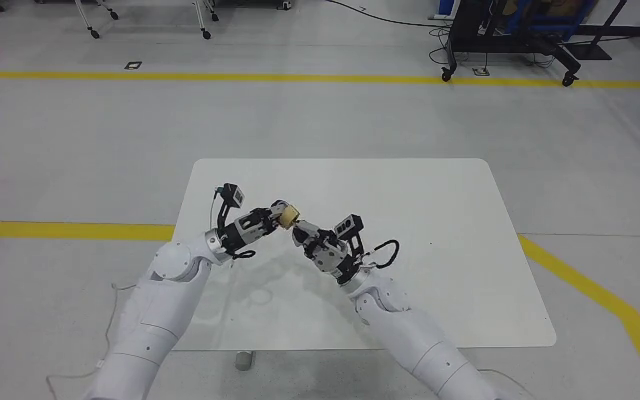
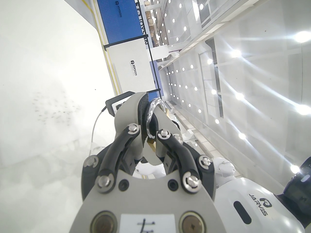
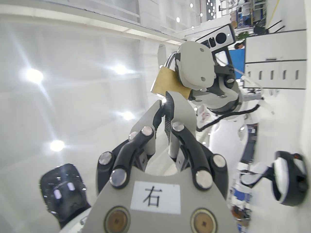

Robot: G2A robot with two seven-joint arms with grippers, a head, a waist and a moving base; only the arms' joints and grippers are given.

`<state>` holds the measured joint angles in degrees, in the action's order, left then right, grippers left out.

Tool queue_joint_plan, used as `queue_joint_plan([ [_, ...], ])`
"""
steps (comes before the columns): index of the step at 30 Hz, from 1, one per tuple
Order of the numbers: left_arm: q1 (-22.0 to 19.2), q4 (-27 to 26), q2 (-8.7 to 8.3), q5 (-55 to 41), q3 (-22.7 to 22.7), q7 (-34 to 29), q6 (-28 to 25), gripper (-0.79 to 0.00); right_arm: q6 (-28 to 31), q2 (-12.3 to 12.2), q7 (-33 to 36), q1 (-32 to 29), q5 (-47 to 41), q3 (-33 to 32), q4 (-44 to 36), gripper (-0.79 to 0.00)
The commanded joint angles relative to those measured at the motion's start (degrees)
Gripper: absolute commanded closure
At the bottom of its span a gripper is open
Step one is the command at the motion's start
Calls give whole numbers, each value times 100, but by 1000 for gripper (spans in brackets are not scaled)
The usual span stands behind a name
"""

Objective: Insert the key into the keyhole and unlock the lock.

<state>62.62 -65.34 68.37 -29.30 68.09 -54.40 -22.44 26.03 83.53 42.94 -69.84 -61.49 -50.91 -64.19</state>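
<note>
A brass padlock [image 1: 287, 214] is held in the air above the white table [image 1: 450, 250], between the two arms. My left gripper [image 2: 149, 112] is shut on it, its fingers [image 2: 131, 112] clamping the silver shackle [image 2: 151, 116]. In the right wrist view the padlock's brass body [image 3: 167, 83] sticks out from the left gripper's fingers [image 3: 196, 66]. My right gripper [image 3: 165, 105] is shut, its tips right against the end of the brass body. A small metal glint of the key [image 3: 164, 100] shows at those tips; the rest of the key is hidden.
Both grippers meet over the table's left-middle part [image 1: 290, 225]. The table's edges lie well away from them, and yellow floor lines [image 1: 80, 230] run past it. A wheeled dark stand [image 1: 510, 40] is far behind.
</note>
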Motion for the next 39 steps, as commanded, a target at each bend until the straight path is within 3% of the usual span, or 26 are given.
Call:
queue_joint_plan([
  [1,-7,15,-3,72,18,80,-45,0,-173,50,164,-10,-638,-23,27,0],
  [8,-39,60,-2,268,36,277,-247,0,-672,183,648,-12,-1692,-96,133,0],
  [13,-57,97,4,315,37,351,-301,0,-700,235,717,36,-1722,-133,274,0],
  [14,-62,111,4,323,38,364,-305,0,-706,243,730,43,-1706,-138,289,-68],
  [16,-76,144,7,348,32,400,-279,0,-663,255,750,63,-1593,-158,308,-354],
  [17,-82,152,7,374,30,412,-274,0,-655,256,758,65,-1577,-172,298,-459],
  [18,-89,160,7,411,26,433,-264,0,-630,256,772,64,-1537,-200,289,-767],
  [24,-115,151,-9,952,-16,640,-307,0,67,120,695,40,-608,-687,106,-785],
  [26,-132,146,-17,1250,-49,710,-335,0,507,24,451,-8,149,-943,-16,-785],
  [30,-220,173,-2,1765,-236,795,-181,0,1276,-250,-644,-321,2664,-1736,-659,-785],
  [33,-292,142,32,2049,-479,685,75,0,1001,-418,-1748,-881,4732,-2377,-1701,-785],
  [35,-381,143,56,2478,-727,542,306,0,635,-470,-2317,-1340,5567,-2649,-2487,-785],
  [39,-739,181,181,3306,-1331,505,567,0,635,-470,-2317,-1340,5567,-2649,-2487,-785],
])
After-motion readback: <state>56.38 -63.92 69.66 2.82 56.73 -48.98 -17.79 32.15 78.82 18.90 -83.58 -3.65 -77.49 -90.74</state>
